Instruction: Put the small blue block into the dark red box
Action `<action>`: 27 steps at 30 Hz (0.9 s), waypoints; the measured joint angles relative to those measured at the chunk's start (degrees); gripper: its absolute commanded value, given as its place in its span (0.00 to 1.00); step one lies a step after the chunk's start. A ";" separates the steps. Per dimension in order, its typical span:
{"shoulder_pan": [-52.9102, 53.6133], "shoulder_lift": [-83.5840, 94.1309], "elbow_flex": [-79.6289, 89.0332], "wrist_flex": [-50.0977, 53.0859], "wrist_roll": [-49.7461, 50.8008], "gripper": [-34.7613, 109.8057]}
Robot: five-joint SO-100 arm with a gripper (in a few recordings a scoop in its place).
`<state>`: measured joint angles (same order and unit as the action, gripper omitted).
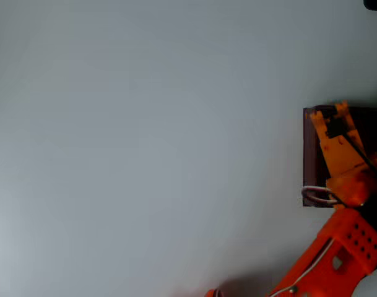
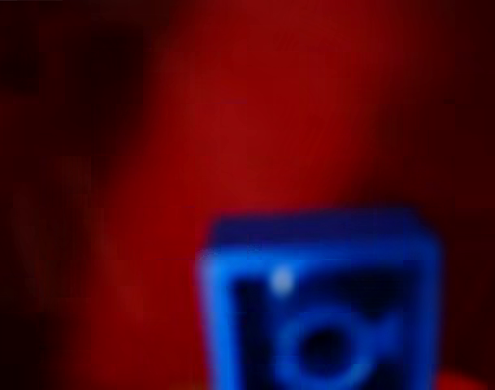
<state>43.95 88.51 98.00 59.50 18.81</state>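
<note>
Over dark red box point(image 1: 309, 154) | orange arm point(image 1: 343, 161) | small blue block point(image 2: 320, 309) close, blurred

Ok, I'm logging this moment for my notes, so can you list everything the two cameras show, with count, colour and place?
block: one, bright blue, blurred and close up at the bottom of the wrist view, red surface behind it.
box: one, dark red walls with a very dark inside, at the right edge of the overhead view, partly covered by the arm.
table: one, pale grey, under everything in the overhead view.
cable loop: one, whitish, at the box's lower left corner in the overhead view.
arm: one, orange, coming in from the lower right of the overhead view.
gripper: one, orange, reaching over the box's top end; whether its jaws are open or shut cannot be told.
</note>
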 measured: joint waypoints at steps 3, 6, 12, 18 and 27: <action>1.14 -4.22 -2.90 2.46 0.09 0.39; 0.88 -4.04 -2.99 2.90 -1.23 0.39; -5.27 6.50 3.25 6.50 -3.87 0.36; -18.46 34.98 19.69 9.58 -9.67 0.24; -50.19 73.13 40.69 12.48 -13.97 0.24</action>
<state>-6.24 161.63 138.69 71.98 4.83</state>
